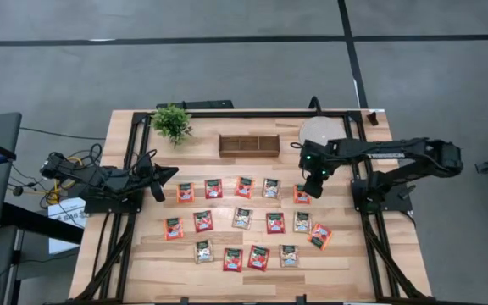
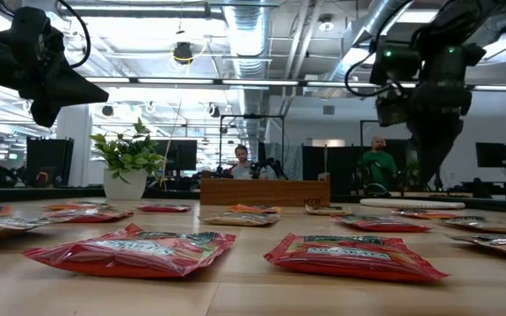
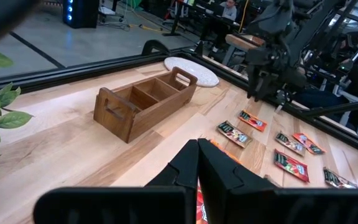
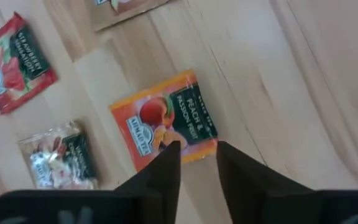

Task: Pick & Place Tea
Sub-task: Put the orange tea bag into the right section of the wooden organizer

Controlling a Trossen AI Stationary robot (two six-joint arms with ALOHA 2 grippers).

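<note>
Several tea sachets lie flat in three rows on the wooden table [image 1: 142,280], most of them red [image 1: 275,223] and some pale [image 1: 242,218]. My right gripper [image 4: 196,152] points steeply down, open, above the right edge of an orange peach sachet [image 4: 163,121] at the right end of the far row [image 1: 302,195]. I cannot see it touching the sachet. A red sachet [image 4: 17,62] and a pale one [image 4: 58,155] lie beside it. My left gripper [image 3: 197,152] is shut on nothing and hangs level over the table's left side [image 1: 168,174].
A wooden box with three compartments [image 1: 249,145] stands at the far middle. A round pale disc [image 1: 318,131] lies to its right and a small potted plant [image 1: 173,123] stands to its left. Black frame rails [image 1: 117,246] run along both table sides. People sit beyond the table.
</note>
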